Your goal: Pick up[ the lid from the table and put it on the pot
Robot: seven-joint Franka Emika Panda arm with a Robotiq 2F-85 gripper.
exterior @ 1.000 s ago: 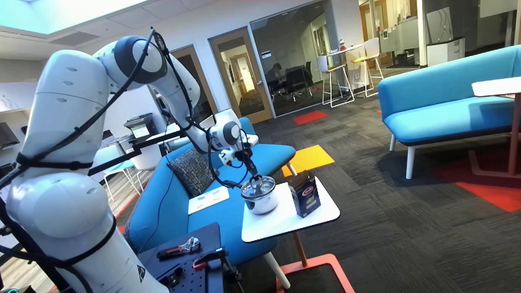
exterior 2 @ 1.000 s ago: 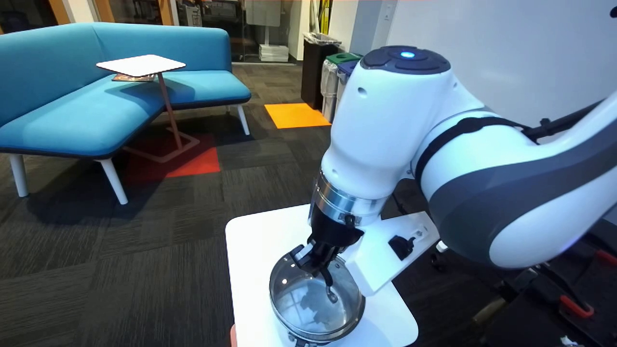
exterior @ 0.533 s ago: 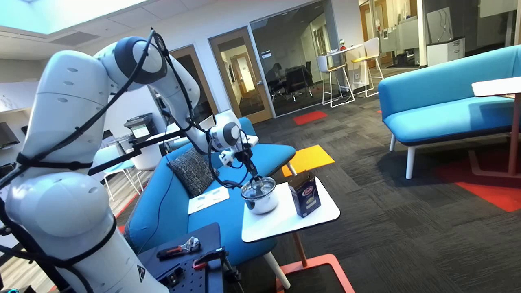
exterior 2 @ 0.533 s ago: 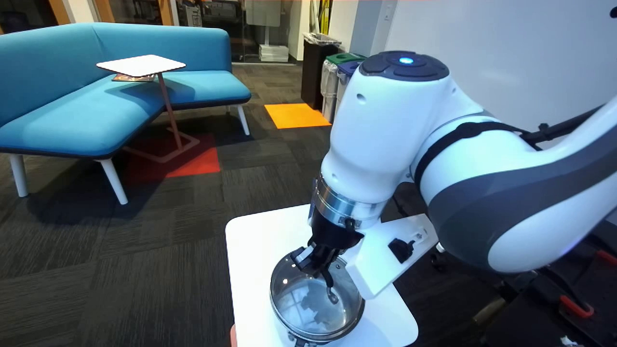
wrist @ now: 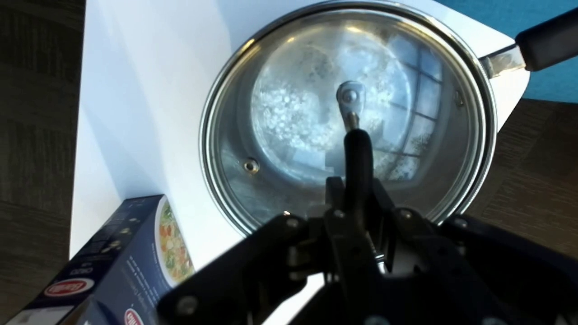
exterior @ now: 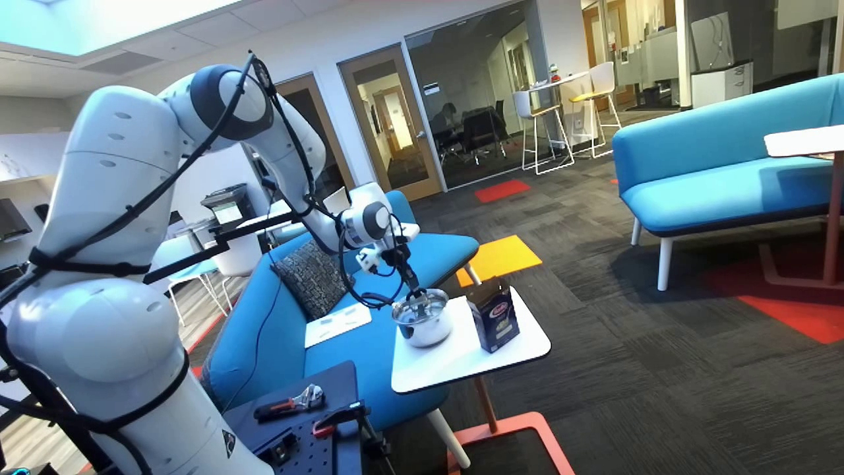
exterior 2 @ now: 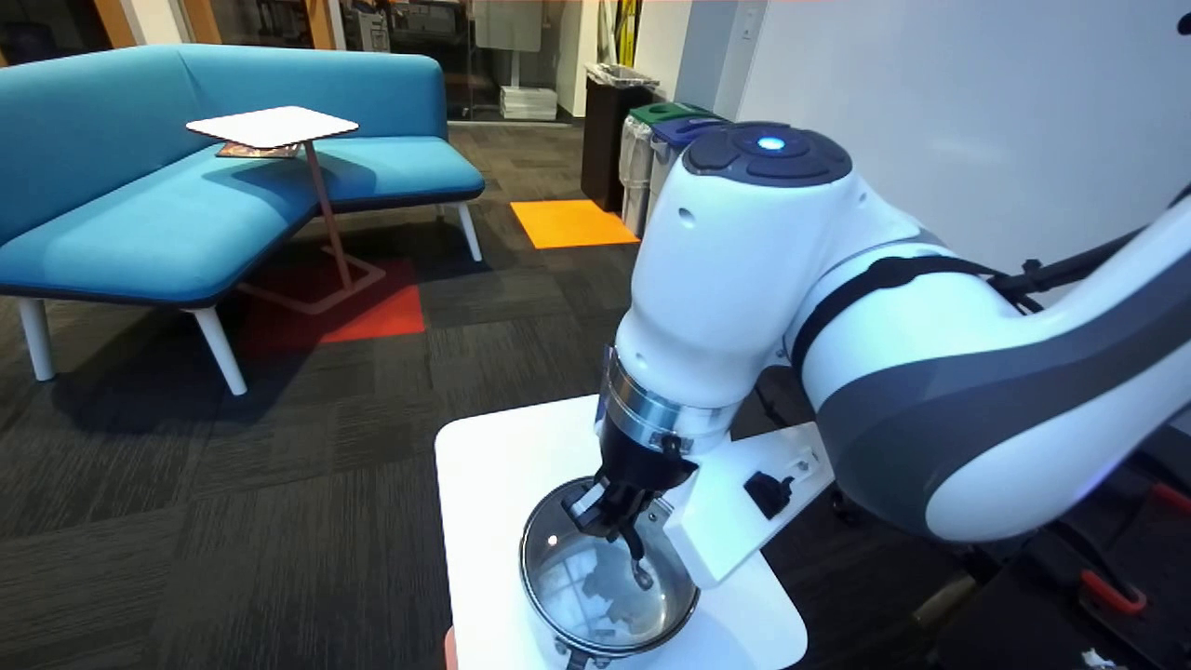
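Above the white side table (exterior: 448, 363), robot arm (exterior 2: 716, 298) a touch lower than half a second ago, glass lid (wrist: 311, 126) down with it, rim now closely lined up over the silver pot (exterior: 428, 332). Gripper (wrist: 359, 189) jaws pinching the black arched handle (wrist: 360, 151). Probably seated or nearly; letting go without tilting seems what remains

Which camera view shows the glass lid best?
The wrist view: it looks down on the glass lid from close up, though the gripper hides part of it. Both exterior views show it smaller, also partly covered.
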